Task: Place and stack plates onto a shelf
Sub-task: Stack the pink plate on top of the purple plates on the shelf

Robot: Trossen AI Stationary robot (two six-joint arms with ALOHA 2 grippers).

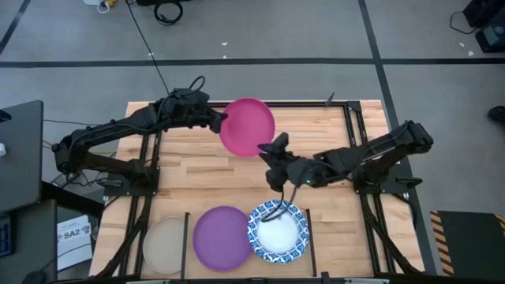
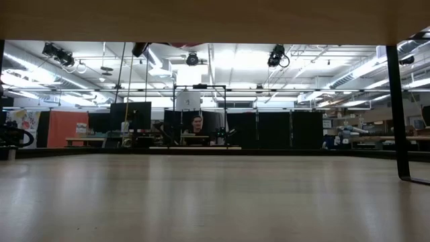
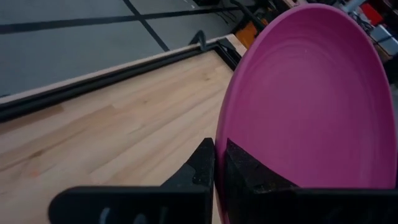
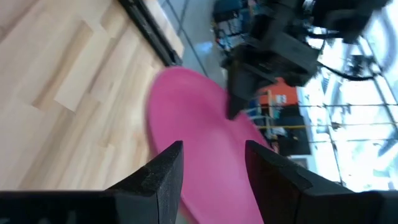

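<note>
Wooden shelf: three plates

A seated person at distant desks, black monitors, an orange panel, ceiling lights.

The magenta plate looks like smooth plastic with a soft satin sheen and faint concentric rings on its face. The left gripper clamping its rim is matt black plastic, as is the right gripper. The shelf is pale wood in jointed strips, smooth and lightly sealed. Its bars are thin black metal, matt. The purple plate looks matt; the blue-rimmed plate looks glazed and glossy.
</note>
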